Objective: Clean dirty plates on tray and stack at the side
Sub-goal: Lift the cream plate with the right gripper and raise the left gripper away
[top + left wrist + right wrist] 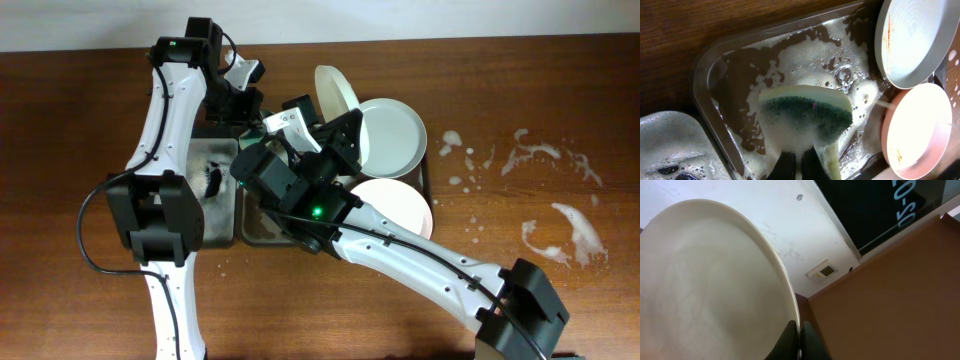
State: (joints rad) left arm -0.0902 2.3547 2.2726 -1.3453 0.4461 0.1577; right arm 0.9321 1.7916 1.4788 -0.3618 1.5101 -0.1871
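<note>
Three plates are counted from overhead: the raised plate (335, 90) is held nearly on edge over the 12 o'clock rim of the tray (257, 232), the far plate (395, 135) lies flat toward the tray's 2 o'clock corner, and the near plate (395, 205) lies flat toward 4 o'clock, close against the rim there. The right gripper (800, 336) is clenched on the raised plate's rim; that plate's pale face fills the 9 o'clock half of the right wrist view and is cut off by the frame. The left gripper (796, 165) is clamped on a foamy green sponge (805, 112), which is seen against the soapy tray floor; whether it touches the floor cannot be told. From overhead the sponge and the left gripper's tips are hidden among the crossed arms, and much of the tray's 9 o'clock half is covered as well. A smaller tray (215, 215) sits just beside the tray at 9 o'clock. Open table (520, 100) is left at 3 o'clock of the tray, marked with white foam splashes (570, 235). In the left wrist view an upper plate (912, 40), with an orange-red smear by its rim, is cut off at the 3 o'clock border, and a lower plate is in view whole; which of the three they are cannot be settled.
</note>
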